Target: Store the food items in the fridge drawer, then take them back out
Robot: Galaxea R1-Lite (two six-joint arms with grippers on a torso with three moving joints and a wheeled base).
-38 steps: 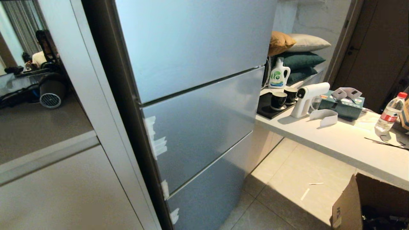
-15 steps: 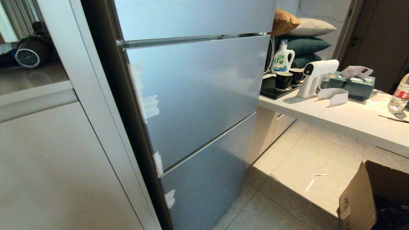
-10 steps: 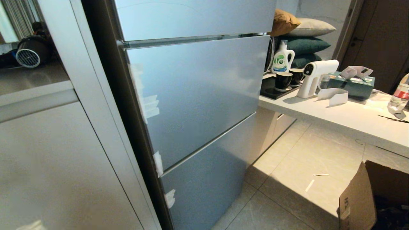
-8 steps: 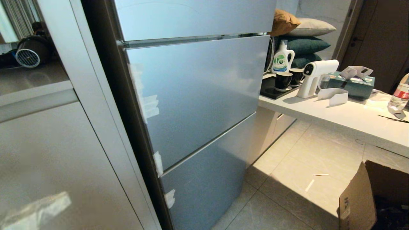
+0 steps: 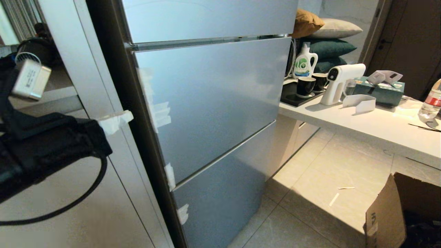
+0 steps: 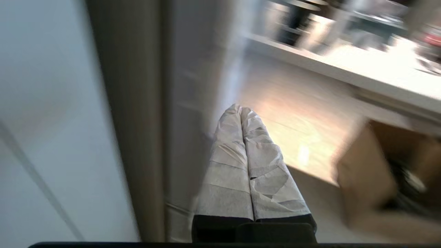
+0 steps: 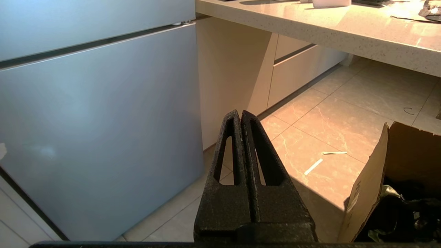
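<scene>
The matte blue-grey fridge stands closed, and its middle section [image 5: 213, 100] is shut flush, so the fridge drawer behind it is hidden. The food items are out of view. My left gripper [image 5: 124, 117], fingers wrapped in white tape, is raised at the left of the head view. It is shut on nothing, with its tips close to the dark left edge of the fridge at the middle section's height. In the left wrist view the left gripper [image 6: 239, 109] is beside that edge. My right gripper [image 7: 240, 113] hangs shut and empty, low beside the fridge's lower panel [image 7: 96, 120].
A pale cabinet [image 5: 69, 206] adjoins the fridge on the left. On the right a white counter [image 5: 361, 127] carries cups, a detergent bottle, a white spray gun [image 5: 339, 82] and a water bottle [image 5: 429, 100]. An open cardboard box [image 5: 389, 213] stands on the tiled floor.
The whole view shifted early on as the camera moved. Since then my left arm has risen into the head view from the lower left, up to the fridge's left edge. The right arm stayed still.
</scene>
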